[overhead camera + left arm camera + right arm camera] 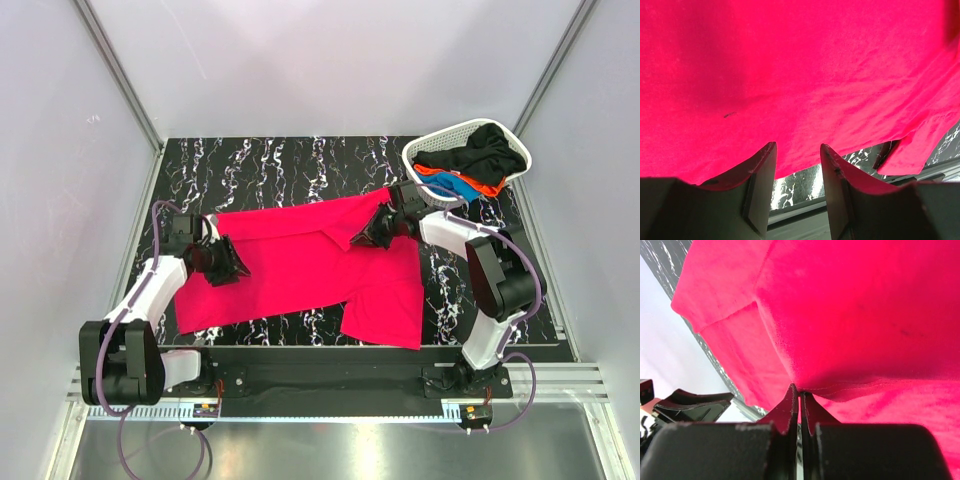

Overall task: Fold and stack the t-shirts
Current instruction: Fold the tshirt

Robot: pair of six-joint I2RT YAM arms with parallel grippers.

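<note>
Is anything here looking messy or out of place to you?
The red shirt lies askew and rumpled across the table, one flap folded over where the right gripper pinches it. The other shirts are heaped untidily in the basket.

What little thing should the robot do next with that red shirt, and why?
Probably open the right pincer to let go of the red shirt's flap: it is already folded over, while the right pincer is still shut on the cloth.

A large pinkish-red t-shirt (300, 265) lies spread mostly flat just left of the basket (455, 128), its nearest edge puckered, while a black t-shirt (480, 155), blue t-shirt (455, 183) and orange t-shirt (488, 188) sit crumpled inside it.
</note>
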